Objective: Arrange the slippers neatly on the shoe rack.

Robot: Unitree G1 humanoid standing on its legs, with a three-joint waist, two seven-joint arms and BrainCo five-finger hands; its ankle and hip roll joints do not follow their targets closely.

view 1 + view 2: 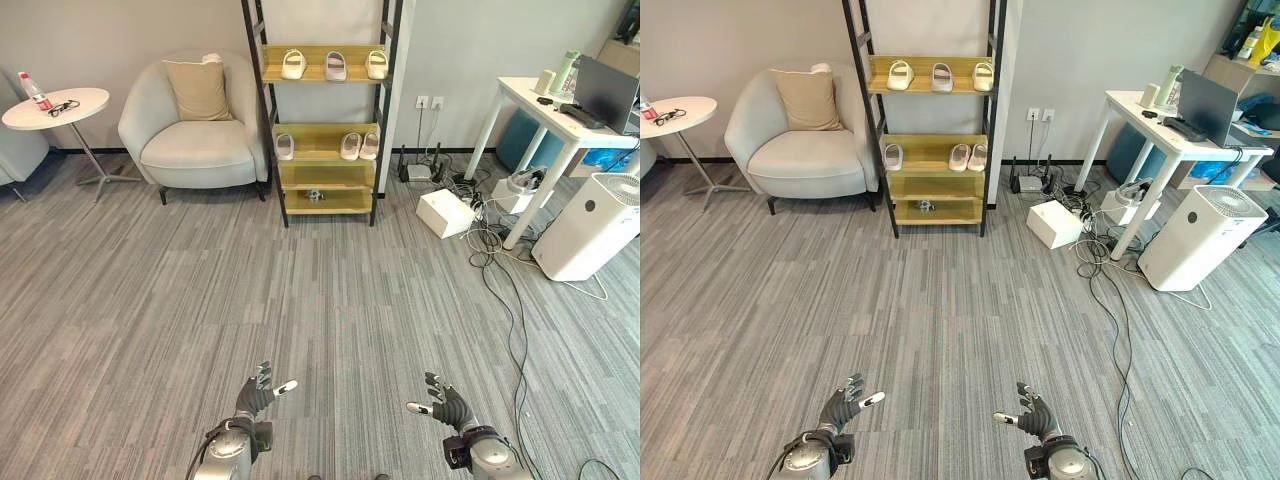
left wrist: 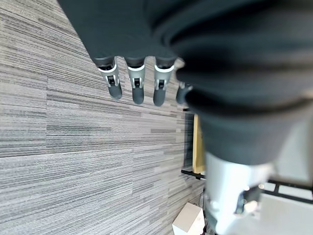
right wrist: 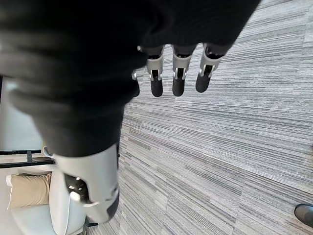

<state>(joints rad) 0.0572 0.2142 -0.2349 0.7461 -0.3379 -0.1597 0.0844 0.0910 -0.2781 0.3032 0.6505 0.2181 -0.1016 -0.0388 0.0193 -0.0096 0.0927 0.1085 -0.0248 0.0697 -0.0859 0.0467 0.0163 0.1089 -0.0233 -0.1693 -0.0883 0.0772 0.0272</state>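
Grey striped carpet floor (image 1: 330, 300) stretching to a pale wall. Far left, round white side tabletop (image 1: 60, 105), then light grey armchair (image 1: 200, 130) with a tan cushion. Centre back, black-framed wooden shoe rack (image 1: 325, 120): three pale slippers on the top shelf (image 1: 335, 66) spaced evenly, toes to the wall; three more on the middle shelf (image 1: 350, 146), one set apart at left, two close together at right. Probably near done, with only that uneven middle row left to straighten. Small dark thing on the lowest shelf too tiny to identify. Near the bottom edge, left hand (image 1: 257, 394) and right hand (image 1: 447, 405) both spread, fingers relaxed, grasping nothing, well short of the rack.
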